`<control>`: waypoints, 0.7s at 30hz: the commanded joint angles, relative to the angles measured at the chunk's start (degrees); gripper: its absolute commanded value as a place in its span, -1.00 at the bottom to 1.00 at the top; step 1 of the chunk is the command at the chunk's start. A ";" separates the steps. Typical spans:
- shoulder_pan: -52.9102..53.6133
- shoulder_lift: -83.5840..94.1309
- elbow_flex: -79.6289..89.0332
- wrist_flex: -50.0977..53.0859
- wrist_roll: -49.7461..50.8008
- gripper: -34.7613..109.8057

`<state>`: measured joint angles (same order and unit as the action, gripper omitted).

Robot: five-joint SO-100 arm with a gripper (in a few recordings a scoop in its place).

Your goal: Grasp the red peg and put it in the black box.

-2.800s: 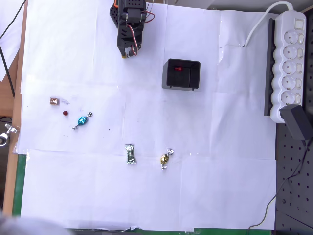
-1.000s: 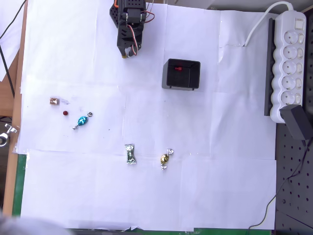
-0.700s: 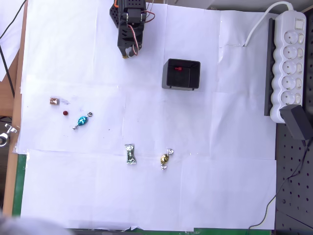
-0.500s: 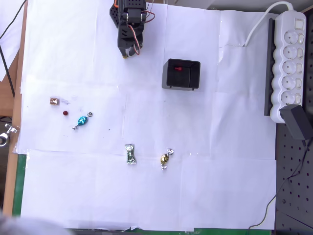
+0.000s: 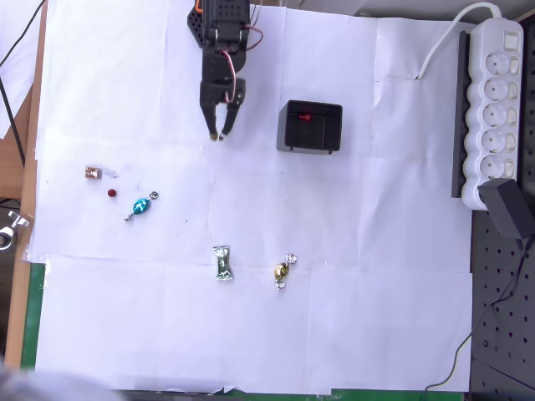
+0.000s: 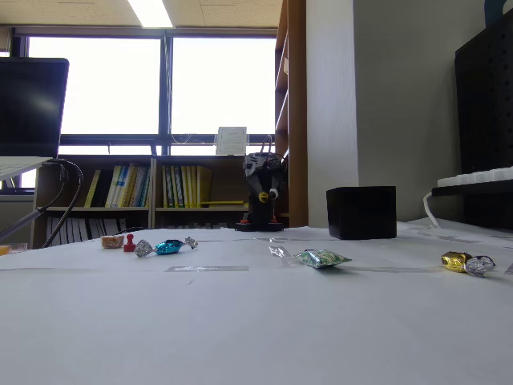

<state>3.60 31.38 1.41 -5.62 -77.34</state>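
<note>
One red peg (image 5: 112, 192) stands at nine o'clock on the white paper, beside the blue candy (image 5: 140, 205). The gripper (image 5: 221, 132), fingers slightly apart, hangs near twelve, left of the black box (image 5: 311, 127).

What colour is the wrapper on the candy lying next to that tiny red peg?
Shiny blue with silver twisted ends; the candy shows best in the overhead view.

Hand (image 5: 220, 132) parted, left of black box (image 5: 311, 127); red peg (image 5: 112, 192) well apart.
</note>
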 commanded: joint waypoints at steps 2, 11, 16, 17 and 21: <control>7.38 13.89 -4.13 -11.69 -1.49 -0.52; 8.61 44.30 -2.02 -40.87 -1.93 -0.52; 10.11 55.72 2.64 -48.25 -1.67 -0.52; 10.28 57.22 3.52 -49.13 -1.67 -0.52; 12.30 67.76 8.00 -57.48 -2.11 -0.52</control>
<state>13.80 92.46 4.66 -56.51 -78.66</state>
